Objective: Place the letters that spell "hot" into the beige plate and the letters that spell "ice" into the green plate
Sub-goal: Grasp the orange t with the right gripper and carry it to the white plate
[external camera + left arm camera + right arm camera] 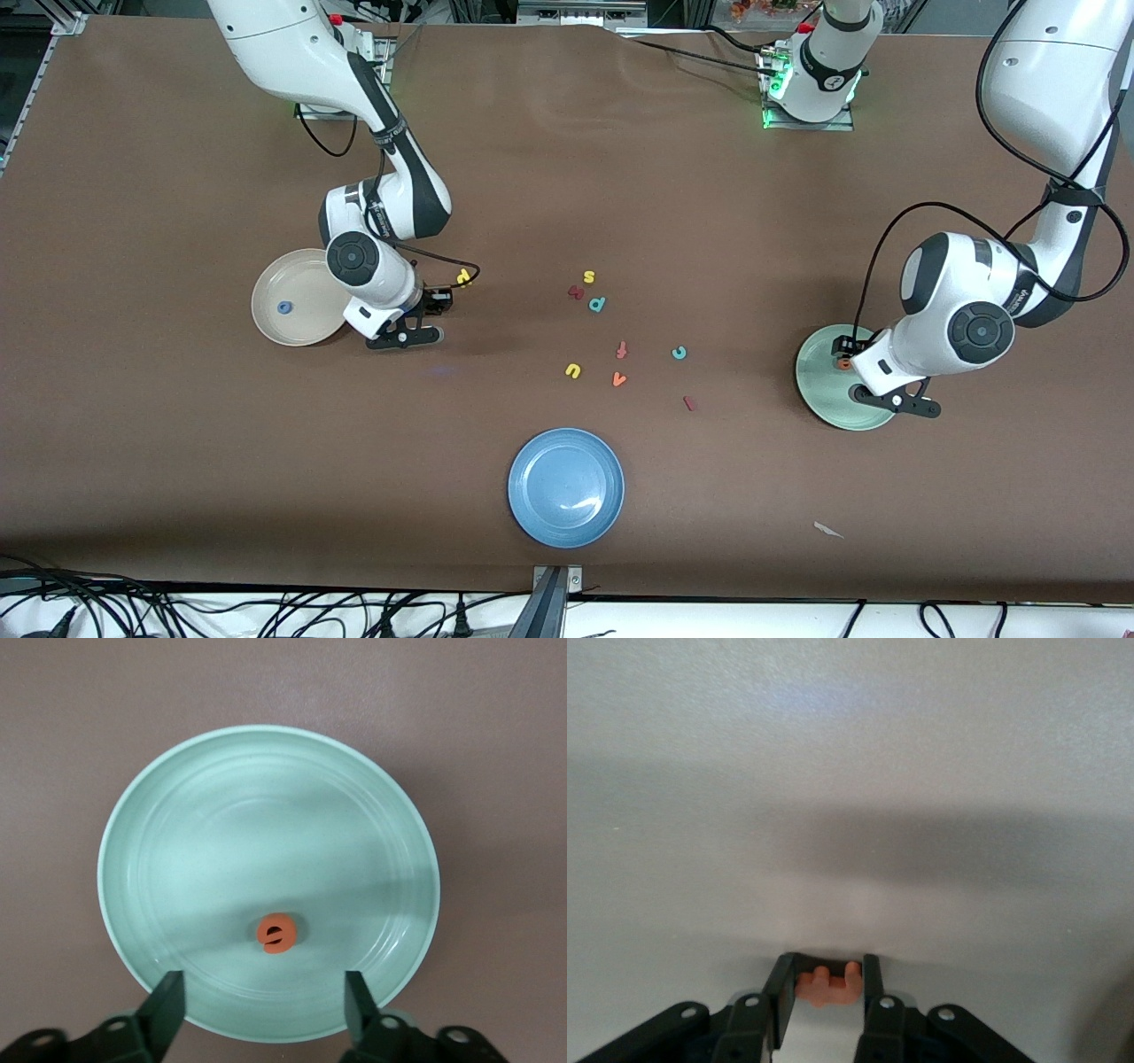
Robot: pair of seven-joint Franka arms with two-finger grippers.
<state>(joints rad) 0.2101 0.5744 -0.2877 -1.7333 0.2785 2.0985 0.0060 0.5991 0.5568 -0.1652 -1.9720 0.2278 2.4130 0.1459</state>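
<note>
The beige plate [306,326] lies at the right arm's end of the table with the blue o [283,307] in it. Beside it, low at the table, my right gripper [437,301] [827,970] is shut on a small orange letter [828,985], apparently the t. The yellow h [463,276] lies on the table close to it. At the left arm's end my left gripper [846,353] [264,983] hangs open over the green plate [819,394] [177,815], where the orange e [844,363] [277,933] lies. The teal c [679,353] and dark red i [688,403] lie mid-table.
Mid-table are more loose letters: yellow s [588,277], a dark red one [576,291], teal p [597,304], red-orange f [622,350], yellow u [573,370], orange v [618,379]. A blue plate [565,486] sits nearest the front camera. A paper scrap [828,530] lies nearby.
</note>
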